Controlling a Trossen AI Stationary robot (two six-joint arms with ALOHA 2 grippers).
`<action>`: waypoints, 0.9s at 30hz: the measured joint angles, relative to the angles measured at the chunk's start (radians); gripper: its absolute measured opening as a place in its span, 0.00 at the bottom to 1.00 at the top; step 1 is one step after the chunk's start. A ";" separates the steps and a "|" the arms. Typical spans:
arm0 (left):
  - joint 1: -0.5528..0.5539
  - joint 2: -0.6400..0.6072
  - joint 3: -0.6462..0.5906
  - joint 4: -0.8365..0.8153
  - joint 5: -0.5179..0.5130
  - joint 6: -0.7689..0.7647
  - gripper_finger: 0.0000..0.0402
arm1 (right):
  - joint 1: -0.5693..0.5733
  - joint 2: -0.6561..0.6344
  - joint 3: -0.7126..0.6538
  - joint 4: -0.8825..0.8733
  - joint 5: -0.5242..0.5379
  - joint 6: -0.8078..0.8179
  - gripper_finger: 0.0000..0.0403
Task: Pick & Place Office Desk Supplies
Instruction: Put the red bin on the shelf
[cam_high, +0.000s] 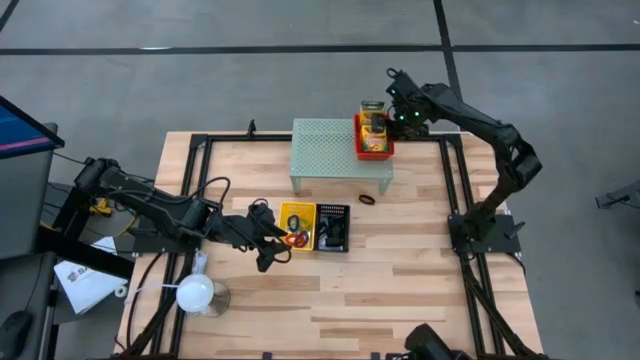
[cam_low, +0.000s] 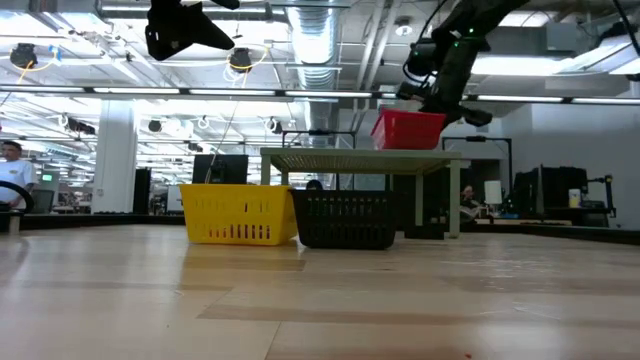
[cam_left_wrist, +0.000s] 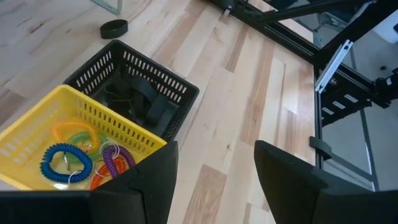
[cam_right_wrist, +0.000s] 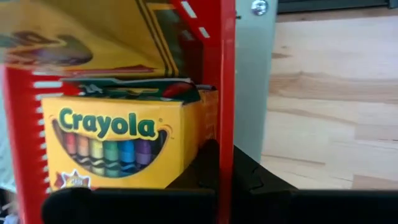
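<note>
We see R gripper (cam_high: 398, 117) clamped on red plastic basket's (cam_high: 361, 146) wall atop pale green mesh shelf (cam_high: 325, 145); L gripper (cam_high: 276, 246) half-open, empty, beside yellow plastic basket (cam_high: 284, 221).

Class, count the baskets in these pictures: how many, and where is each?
3: yellow basket and black basket side by side on the table; red basket on the mesh shelf, right gripper gripping its wall.

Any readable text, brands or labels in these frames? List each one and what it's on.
"Crayola": on the front of the yellow crayon box standing in the red basket.
Second crayon box behind it: print too blurred to read.
Paper beside the table: too small to read.
Yellow basket, black basket, coil bands: no text seen.
</note>
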 joint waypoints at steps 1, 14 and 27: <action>0.000 0.000 0.000 0.000 0.000 -0.005 0.52 | 0.000 0.005 0.000 -0.005 0.001 -0.003 0.00; 0.000 0.000 0.000 0.000 -0.001 -0.017 0.52 | -0.014 0.006 0.000 -0.012 0.029 -0.015 0.00; 0.000 0.000 0.000 0.000 -0.002 -0.031 0.52 | -0.005 0.005 0.000 -0.006 0.058 -0.015 0.00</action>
